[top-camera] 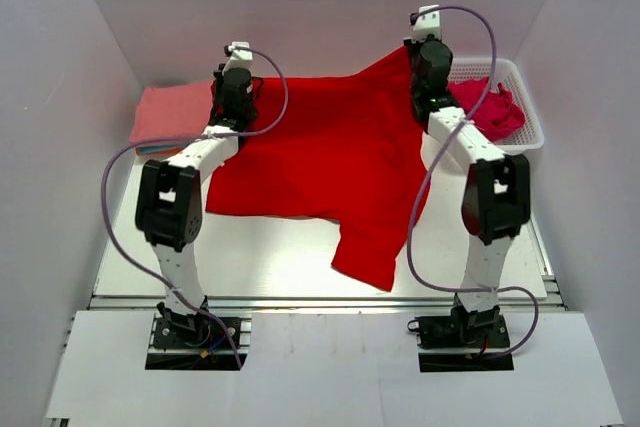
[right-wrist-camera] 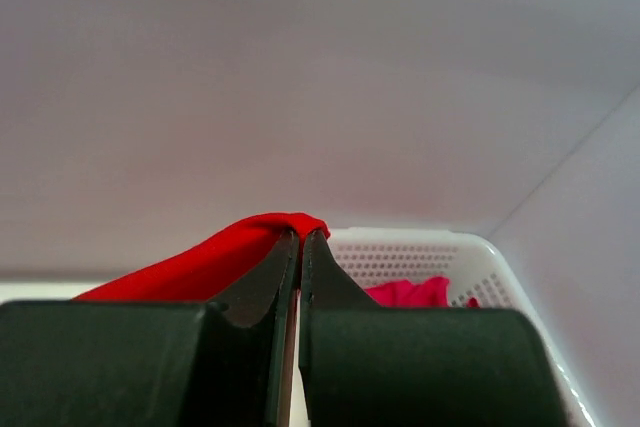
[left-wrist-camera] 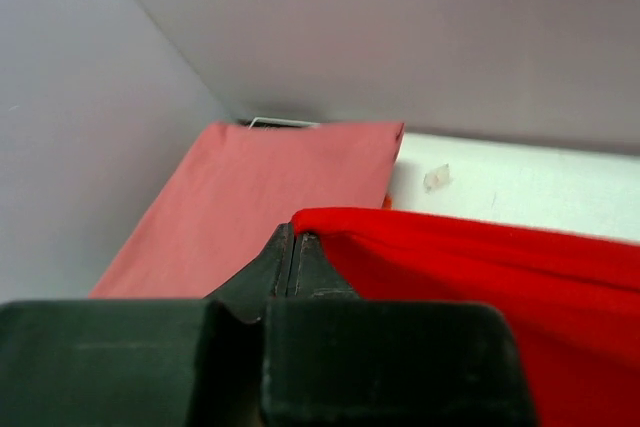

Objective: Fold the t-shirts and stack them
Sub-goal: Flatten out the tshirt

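A bright red t-shirt (top-camera: 330,152) is spread between my two arms, a sleeve hanging toward the front edge. My left gripper (top-camera: 238,77) is shut on its far left edge; in the left wrist view the red cloth (left-wrist-camera: 480,267) starts at the closed fingertips (left-wrist-camera: 293,237). My right gripper (top-camera: 425,47) is shut on the far right corner and holds it raised; the cloth (right-wrist-camera: 200,262) drapes over the closed tips (right-wrist-camera: 300,237). A folded salmon-pink t-shirt (top-camera: 168,112) lies at the far left, also in the left wrist view (left-wrist-camera: 260,192). A crimson-pink t-shirt (top-camera: 490,107) lies in the basket.
A white lattice basket (top-camera: 520,77) stands at the far right, also in the right wrist view (right-wrist-camera: 420,257). White walls close the table at the back and both sides. Edges of teal and orange cloth (top-camera: 150,150) show under the salmon-pink shirt.
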Controlling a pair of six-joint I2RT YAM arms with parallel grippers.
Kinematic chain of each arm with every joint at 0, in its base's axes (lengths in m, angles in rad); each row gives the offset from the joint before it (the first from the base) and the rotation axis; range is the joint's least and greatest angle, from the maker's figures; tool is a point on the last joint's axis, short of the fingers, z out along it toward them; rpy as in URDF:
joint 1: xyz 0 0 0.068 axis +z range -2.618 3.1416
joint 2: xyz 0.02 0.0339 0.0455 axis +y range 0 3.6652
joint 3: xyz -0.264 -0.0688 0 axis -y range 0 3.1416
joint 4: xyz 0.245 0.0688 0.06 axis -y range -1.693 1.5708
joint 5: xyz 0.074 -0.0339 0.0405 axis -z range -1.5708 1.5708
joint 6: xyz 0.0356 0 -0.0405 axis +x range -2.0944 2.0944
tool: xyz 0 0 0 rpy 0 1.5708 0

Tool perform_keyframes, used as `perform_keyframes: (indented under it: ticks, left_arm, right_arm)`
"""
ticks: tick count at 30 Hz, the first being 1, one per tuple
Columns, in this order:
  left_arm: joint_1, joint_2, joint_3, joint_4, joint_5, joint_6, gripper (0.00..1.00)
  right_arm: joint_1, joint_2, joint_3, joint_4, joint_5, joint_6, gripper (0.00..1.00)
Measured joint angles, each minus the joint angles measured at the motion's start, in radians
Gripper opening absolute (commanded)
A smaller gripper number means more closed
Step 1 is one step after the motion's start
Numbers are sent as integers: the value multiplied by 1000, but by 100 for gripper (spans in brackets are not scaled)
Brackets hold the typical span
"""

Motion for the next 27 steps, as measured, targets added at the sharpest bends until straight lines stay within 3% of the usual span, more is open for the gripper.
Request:
perform_keyframes:
  ticks: [7, 10, 11, 12, 13, 14, 15, 17, 19, 23, 27]
  left_arm:
    - [57, 314, 365, -31, 103, -43, 0]
    - [72, 450, 506, -60, 132, -58, 0]
    - [75, 497, 561, -72, 135, -63, 26]
    - [78, 549, 621, -80, 145, -66, 38]
    - [81, 604, 685, -94, 147, -73, 40]
    - [84, 663, 759, -103, 150, -83, 47]
    - [88, 716, 822, -112, 154, -93, 70]
    - [96, 785, 899, -146, 171, -106, 98]
    - [106, 808, 918, -181, 203, -132, 100]
    - [120, 760, 870, -213, 268, -159, 100]
    - [123, 616, 760, -249, 338, -172, 100]
  right_arm:
    - [-9, 281, 273, -5, 21, -14, 0]
    - [-17, 365, 306, 22, 18, -15, 0]
    - [-20, 394, 312, 45, 14, -15, 1]
    - [-24, 425, 323, 61, 6, -15, 9]
    - [-28, 465, 346, 76, -1, -14, 25]
    - [-32, 509, 380, 93, -16, -12, 30]
    - [-35, 549, 412, 105, -36, -7, 40]
    - [-45, 655, 532, 105, -80, -3, 67]
    - [-53, 721, 603, 101, -134, -4, 90]
    - [-60, 717, 593, 76, -192, 10, 90]
    - [-60, 596, 492, -12, -215, 20, 90]
